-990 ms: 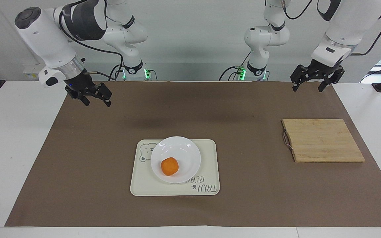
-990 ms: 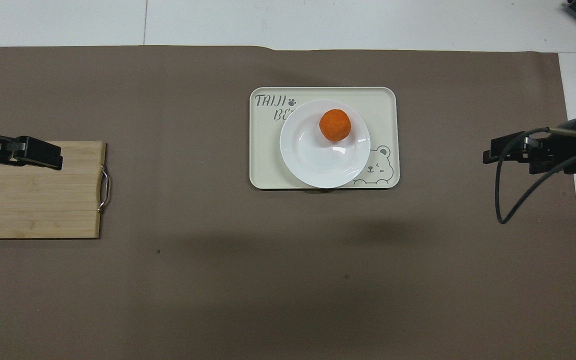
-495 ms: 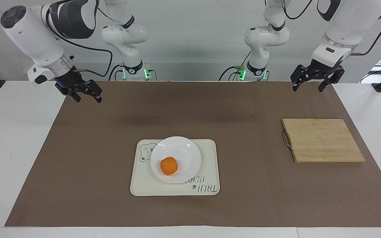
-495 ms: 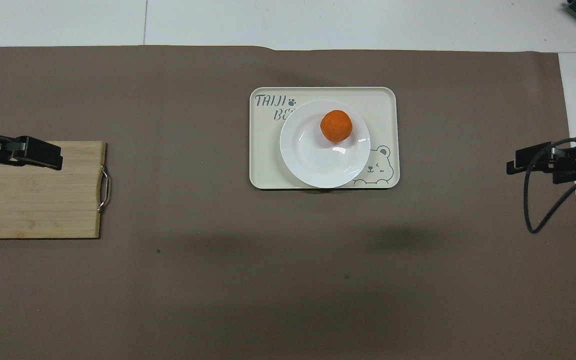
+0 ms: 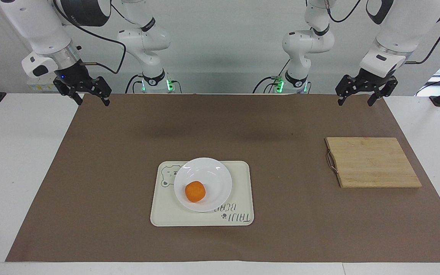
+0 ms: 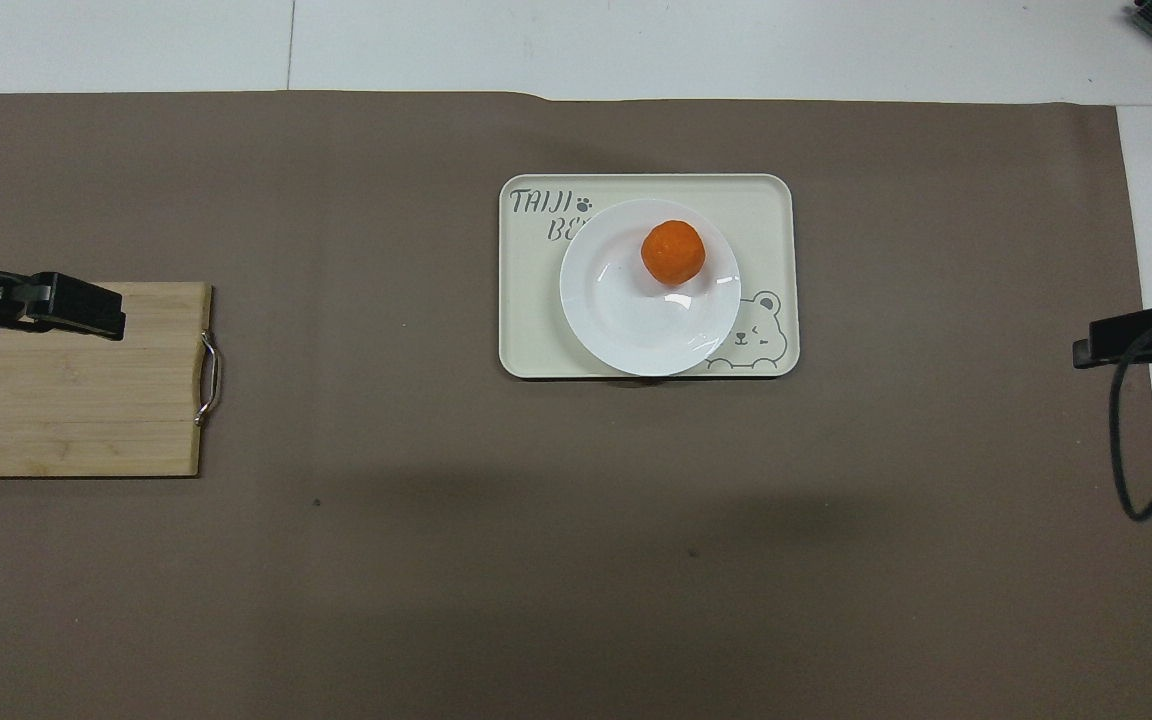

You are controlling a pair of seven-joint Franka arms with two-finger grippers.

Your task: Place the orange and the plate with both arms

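One "TAIJI BEAR" tray (image 6: 776,210)

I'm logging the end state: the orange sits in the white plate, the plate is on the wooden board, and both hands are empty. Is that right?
Not quite. The plate is on the cream tray, not the wooden board, as the facing view shows. The rest holds: the orange sits in the plate, and the left hand and right hand are empty.
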